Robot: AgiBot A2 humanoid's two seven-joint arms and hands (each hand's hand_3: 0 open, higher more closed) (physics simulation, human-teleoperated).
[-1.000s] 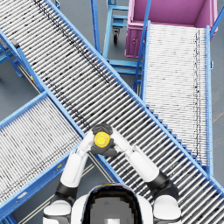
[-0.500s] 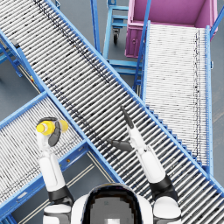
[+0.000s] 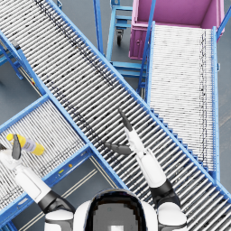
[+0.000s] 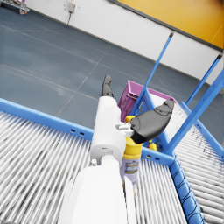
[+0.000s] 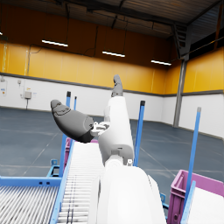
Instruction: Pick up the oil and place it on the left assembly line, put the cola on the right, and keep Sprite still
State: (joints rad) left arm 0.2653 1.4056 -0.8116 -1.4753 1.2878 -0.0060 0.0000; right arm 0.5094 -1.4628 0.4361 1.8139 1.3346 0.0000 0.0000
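The oil (image 3: 26,144) is lying on the left assembly line (image 3: 54,131) under the left robot hand (image 3: 12,152), though I cannot tell if it is holding it, the right robot hand (image 3: 126,137) is hanging open and empty, and no cola is showing yet.

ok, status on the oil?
Left hand spread beside oil bottle. It lies on left line rollers. Right hand open, empty, above middle conveyor. No obstruction seen.
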